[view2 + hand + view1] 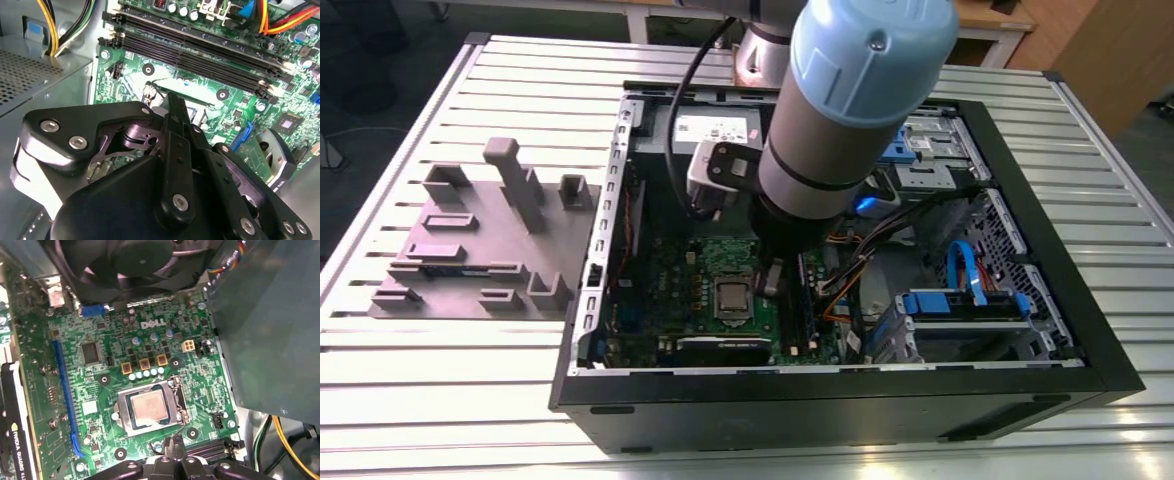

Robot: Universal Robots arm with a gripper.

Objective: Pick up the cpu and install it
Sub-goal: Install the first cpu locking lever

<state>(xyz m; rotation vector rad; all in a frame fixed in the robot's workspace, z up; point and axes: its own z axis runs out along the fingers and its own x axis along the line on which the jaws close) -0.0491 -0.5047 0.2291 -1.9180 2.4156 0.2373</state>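
While cpu [148,406] sits in socket, gripper [176,446] jaws shut.

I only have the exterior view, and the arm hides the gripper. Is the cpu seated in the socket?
Observer: In the first wrist view the cpu lies flat inside the socket, with the silver frame around it and its top bare.
Operator: Where is the gripper relative to it?
Observer: The gripper is beside the socket, off the cpu, on the side of the memory slots.
Operator: Any cables close to it?
Observer: Yellow wires run past the board's corner, apart from the gripper.
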